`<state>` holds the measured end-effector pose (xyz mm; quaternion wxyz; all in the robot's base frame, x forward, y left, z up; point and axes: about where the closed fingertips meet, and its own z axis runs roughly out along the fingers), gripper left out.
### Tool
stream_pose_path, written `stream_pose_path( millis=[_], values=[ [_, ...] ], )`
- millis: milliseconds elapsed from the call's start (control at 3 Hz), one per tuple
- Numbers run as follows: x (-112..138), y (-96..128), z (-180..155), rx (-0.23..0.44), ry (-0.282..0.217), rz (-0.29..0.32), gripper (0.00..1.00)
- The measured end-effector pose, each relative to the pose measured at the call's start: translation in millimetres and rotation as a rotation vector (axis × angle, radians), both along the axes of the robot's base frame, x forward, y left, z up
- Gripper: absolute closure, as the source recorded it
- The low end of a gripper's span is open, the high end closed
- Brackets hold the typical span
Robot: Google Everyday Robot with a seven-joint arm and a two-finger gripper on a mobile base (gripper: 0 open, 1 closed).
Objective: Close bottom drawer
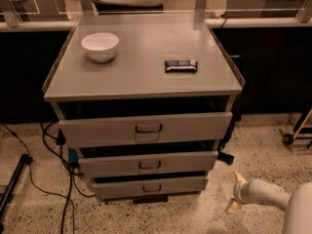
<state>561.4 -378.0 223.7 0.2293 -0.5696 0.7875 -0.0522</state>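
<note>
Gripper (235, 192) is positioned right of the part-open bottom drawer (151, 185), apart from it; fingers (239, 178) are spread, nothing gripped.

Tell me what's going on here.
A robot arm is working at a grey three-drawer cabinet. Its gripper hangs low near the floor, off to the right of the bottom drawer, with its fingers open and touching nothing. Each drawer front has a dark gap above it, so I cannot tell whether the bottom one is fully shut. A white bowl and a dark wrapped bar sit on the cabinet top.
</note>
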Motion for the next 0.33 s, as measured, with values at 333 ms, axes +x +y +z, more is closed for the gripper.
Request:
stream_pose_path(
  millis=[333],
  values=[
    [0.0, 0.0, 0.0, 0.0, 0.0, 0.0, 0.0]
  ],
)
